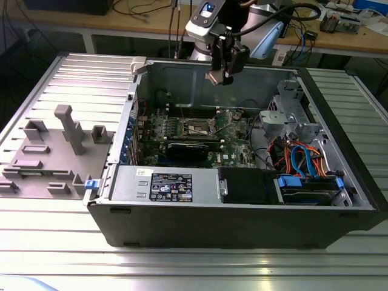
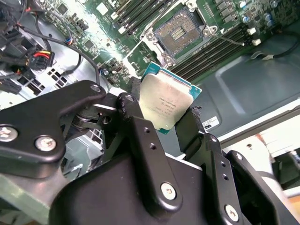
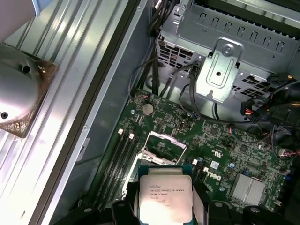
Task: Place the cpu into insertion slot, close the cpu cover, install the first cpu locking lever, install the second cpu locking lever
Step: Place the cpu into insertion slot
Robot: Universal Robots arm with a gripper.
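case [image 1: 242,224] open on desk [image 1: 60,254] | green board [image 1: 233,130] inside | slot [image 1: 195,127] mid-board, contacts bare in second wrist view | pincer [image 1: 219,79] in air over case's far side, pinching cpu [image 2: 164,101] by two edges, metal top showing, well apart from slot

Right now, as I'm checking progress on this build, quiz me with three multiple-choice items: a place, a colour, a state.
1. Where is the chip? A in the socket; B held by the gripper above the board; C lying flat on the board.
2. The board's colour? A green; B red; C white.
3. The socket is: A empty; B filled; C covered.
B, fingers clamp its edges; A, green in both wrist views; A, its bare contacts show.
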